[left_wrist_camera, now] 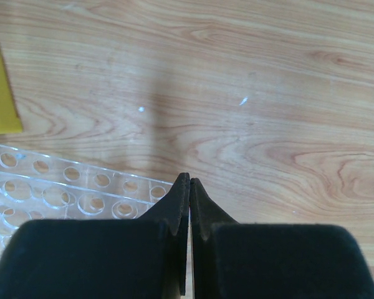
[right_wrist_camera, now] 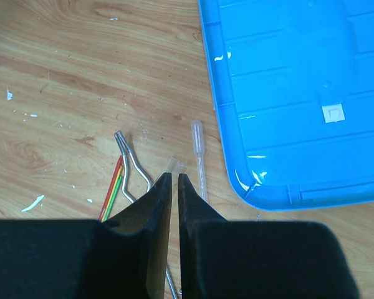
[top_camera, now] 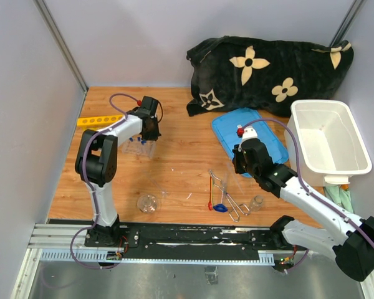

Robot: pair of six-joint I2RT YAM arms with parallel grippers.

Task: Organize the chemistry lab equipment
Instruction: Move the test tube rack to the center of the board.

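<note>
One white sticker (right_wrist_camera: 332, 113), blue lid (right_wrist_camera: 287, 68)

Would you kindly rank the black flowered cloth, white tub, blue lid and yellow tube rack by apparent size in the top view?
1. black flowered cloth
2. white tub
3. blue lid, partly hidden by the right arm, so its place is unsure
4. yellow tube rack

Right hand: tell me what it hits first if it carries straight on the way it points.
Probably the small clear piece just past the right hand tips, beside the dropper, then the wooden table; depth is unclear.
</note>
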